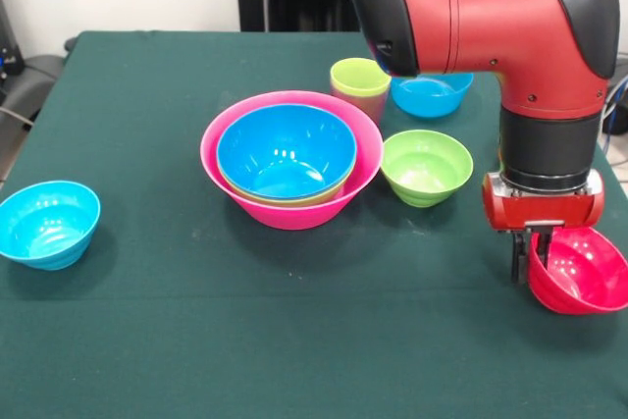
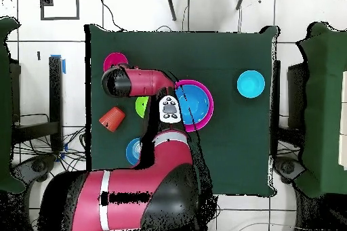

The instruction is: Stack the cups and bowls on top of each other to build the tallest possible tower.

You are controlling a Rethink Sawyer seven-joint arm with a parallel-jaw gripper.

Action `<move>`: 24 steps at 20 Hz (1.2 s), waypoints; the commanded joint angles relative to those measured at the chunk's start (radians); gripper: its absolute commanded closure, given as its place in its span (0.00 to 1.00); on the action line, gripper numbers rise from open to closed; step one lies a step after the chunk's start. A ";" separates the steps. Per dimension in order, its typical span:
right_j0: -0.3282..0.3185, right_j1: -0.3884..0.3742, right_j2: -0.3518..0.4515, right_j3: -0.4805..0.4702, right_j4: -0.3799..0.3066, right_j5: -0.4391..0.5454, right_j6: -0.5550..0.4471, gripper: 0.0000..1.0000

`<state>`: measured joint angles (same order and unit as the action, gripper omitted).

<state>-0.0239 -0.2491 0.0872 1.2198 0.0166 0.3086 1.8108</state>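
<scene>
your gripper (image 1: 531, 254) is clamped on the rim of the small red bowl (image 1: 581, 272), which hangs tilted near the table's (image 1: 294, 360) side edge, well apart from the tower (image 1: 290, 157). tower now = huge pink bowl with the large blue bowl (image 1: 285, 149) nested inside, a yellow-green rim showing btwn them.

for this step, i'd lift the red bowl clear before traversing, level it, then centre over the blue bowl and lower straight so it seats w/o tipping.

room: the small green bowl (image 1: 427, 166) sits right btwn you and the tower, so go over it, not through. lime green cup (image 1: 360, 83) and a light-blue bowl (image 1: 431, 93) stand behind it; another light-blue bowl (image 1: 48, 223) sits alone at the opposite side. overhead also shows an orange cup (image 2: 112, 117) lying on its side. front strip of table is open.
</scene>
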 commanded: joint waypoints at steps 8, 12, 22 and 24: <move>0.016 0.015 0.062 -0.025 -0.046 0.344 -0.066 1.00; 0.019 -0.031 0.042 -0.113 -0.033 0.539 -0.062 1.00; 0.003 -0.112 0.022 -0.296 -0.099 0.939 -0.142 1.00; -0.003 -0.111 0.022 -0.333 -0.116 1.006 -0.162 1.00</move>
<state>-0.0141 -0.3178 0.0738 1.0452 -0.0014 1.1097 1.8108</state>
